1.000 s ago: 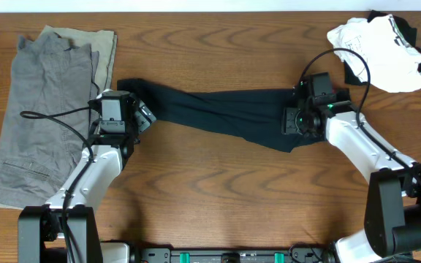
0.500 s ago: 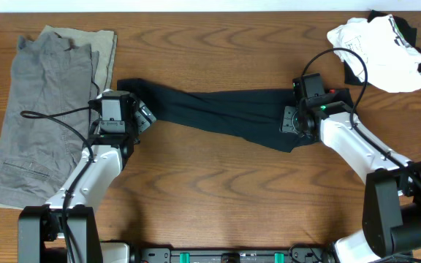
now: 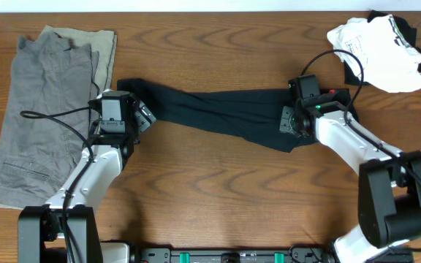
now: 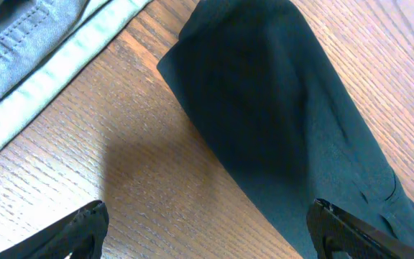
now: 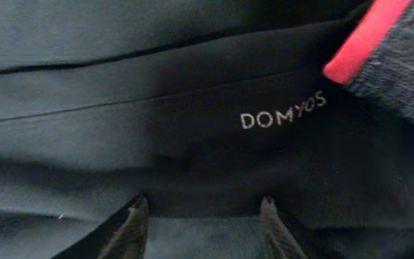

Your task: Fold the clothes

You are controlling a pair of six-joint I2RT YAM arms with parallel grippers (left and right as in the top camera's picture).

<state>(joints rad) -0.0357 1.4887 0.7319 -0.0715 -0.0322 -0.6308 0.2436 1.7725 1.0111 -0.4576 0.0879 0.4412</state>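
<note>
On my far left a pair of grey trousers [image 3: 42, 109] lies flat on the wooden table [image 3: 218, 197], with a paler olive layer showing along its right edge. Just beside it sits my left gripper [image 3: 143, 115]. In its wrist view the left gripper [image 4: 207, 230] is released: the two fingertips [image 4: 85, 223] stand wide apart, one over bare wood and the other at the edge of the dark cloth, with nothing between them. The trousers' hem [image 4: 20, 43] shows in the top left corner of that view.

The black leggings [image 3: 218, 113] stretch across the middle of the table as one long band, from the left gripper to the right one. The leg end [image 4: 264, 108] lies flat on the wood, near the trousers but not touching them.

My right gripper [image 3: 289, 120] is down on the waist end. In its wrist view the right gripper [image 5: 200, 216] has its fingers parted, tips pressed against the black fabric [image 5: 157, 93]; I see no fold pinched between them. A small white DOMYOS logo [image 5: 282, 110] sits just ahead, and the coral-red and grey waistband [image 5: 387, 50] fills the top right corner.

At far right a crumpled white garment [image 3: 377, 44] lies with a black piece under it
</note>
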